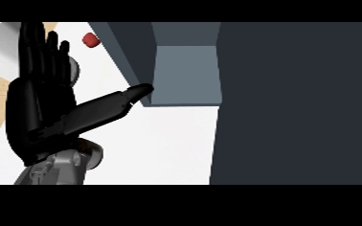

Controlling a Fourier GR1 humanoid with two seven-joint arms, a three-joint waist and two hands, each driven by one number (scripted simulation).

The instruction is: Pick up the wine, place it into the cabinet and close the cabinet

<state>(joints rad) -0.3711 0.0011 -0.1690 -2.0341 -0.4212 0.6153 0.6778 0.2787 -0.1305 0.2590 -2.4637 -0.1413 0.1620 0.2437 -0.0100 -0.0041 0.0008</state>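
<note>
A: Left side first. What is the black left hand (39, 107) doing?

B: It stands open at the left of the head view, fingers straight and pointing to the far side, thumb stretched out to the right. It has hold of nothing. The thumb tip lies at the near left corner of the dark grey box-shaped cabinet (185, 72); whether it touches I cannot tell.

A: And the cabinet?

B: It shows a paler grey inner face. A large dark slab (286, 105), possibly its door, fills the right of the view from far to near.

A: The wine?

B: No bottle shows. A small red rounded object (90, 39) sits far left on the white counter top (170, 143), just left of the cabinet; I cannot say what it is.

A: Right hand?

B: Not visible anywhere.
</note>
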